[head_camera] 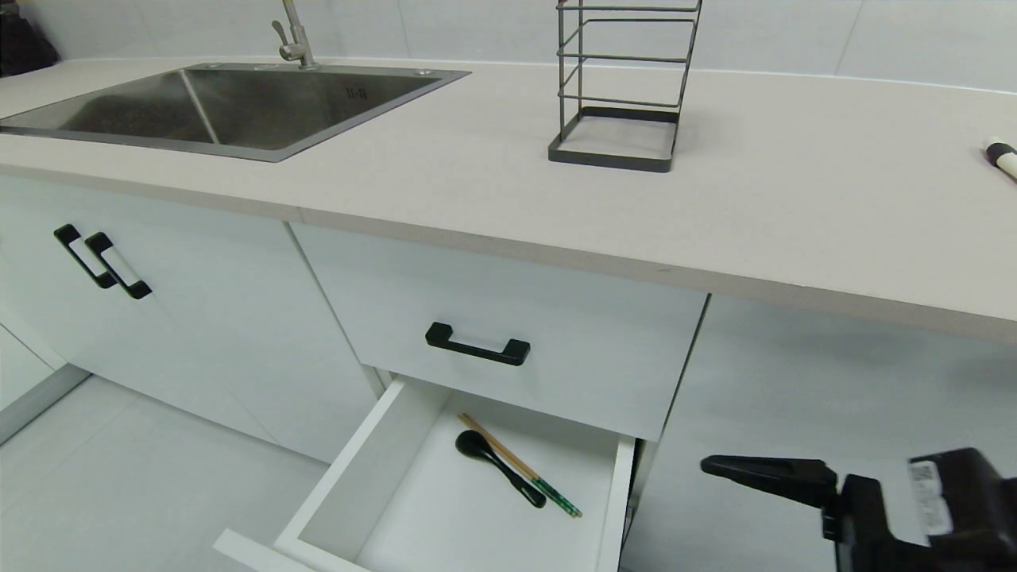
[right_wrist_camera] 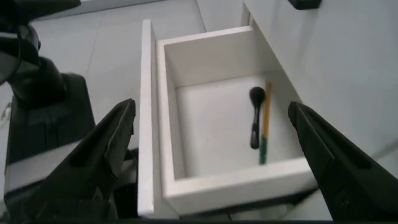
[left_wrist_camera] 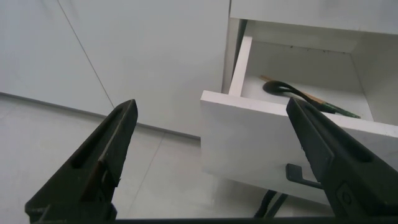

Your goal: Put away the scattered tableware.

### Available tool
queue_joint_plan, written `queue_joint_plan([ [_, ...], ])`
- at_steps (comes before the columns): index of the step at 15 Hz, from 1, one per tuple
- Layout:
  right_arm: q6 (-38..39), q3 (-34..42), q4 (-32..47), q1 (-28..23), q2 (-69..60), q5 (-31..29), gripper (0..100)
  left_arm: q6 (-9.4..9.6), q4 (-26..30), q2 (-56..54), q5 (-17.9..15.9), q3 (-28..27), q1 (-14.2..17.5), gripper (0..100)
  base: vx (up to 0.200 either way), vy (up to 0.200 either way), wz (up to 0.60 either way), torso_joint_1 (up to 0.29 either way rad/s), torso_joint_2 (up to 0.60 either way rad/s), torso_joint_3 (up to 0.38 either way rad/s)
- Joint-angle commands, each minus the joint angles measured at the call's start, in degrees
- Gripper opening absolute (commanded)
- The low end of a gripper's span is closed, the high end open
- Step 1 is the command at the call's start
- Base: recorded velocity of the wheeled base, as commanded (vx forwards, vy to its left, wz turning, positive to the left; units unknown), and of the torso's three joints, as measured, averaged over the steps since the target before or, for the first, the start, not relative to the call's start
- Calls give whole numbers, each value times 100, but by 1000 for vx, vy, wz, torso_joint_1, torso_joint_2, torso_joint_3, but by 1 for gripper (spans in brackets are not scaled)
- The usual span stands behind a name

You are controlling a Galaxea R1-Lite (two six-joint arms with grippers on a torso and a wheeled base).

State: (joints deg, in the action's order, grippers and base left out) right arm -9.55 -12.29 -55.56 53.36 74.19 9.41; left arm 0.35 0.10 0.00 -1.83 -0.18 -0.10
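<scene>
While my head camera takes in the matte countertop point(head_camera: 794, 206), steel sink point(head_camera: 238, 103) and wire rack point(head_camera: 620, 87), my right wrist camera looks down into the open white drawer point(right_wrist_camera: 147, 124): a glossy black spoon point(right_wrist_camera: 255, 121) lies beside slim wooden chopsticks point(right_wrist_camera: 265, 124). My left gripper point(left_wrist_camera: 211, 102) and right gripper point(right_wrist_camera: 211, 109) both gape empty.

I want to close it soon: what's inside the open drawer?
In the drawer lie a black spoon and chopsticks, side by side. Its rear, beneath the upper drawer, is hidden.
</scene>
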Motion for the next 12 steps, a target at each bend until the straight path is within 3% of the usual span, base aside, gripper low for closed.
queue_joint_plan([
  [1,-223,684,283,-801,-1733,342,100,0,-1,0,-2,1,1,100,0,0,0,0,0,0],
  [4,-109,930,969,-1460,-2928,351,100,0,-1,0,7,1,1,100,0,0,0,0,0,0],
  [8,-74,956,2770,-2207,-4651,738,100,0,-1,0,-2,1,1,100,0,0,0,0,0,0],
  [12,-74,763,3060,-3736,-5872,729,100,9,-10,0,-2,1,1,100,0,0,0,0,0,0],
])
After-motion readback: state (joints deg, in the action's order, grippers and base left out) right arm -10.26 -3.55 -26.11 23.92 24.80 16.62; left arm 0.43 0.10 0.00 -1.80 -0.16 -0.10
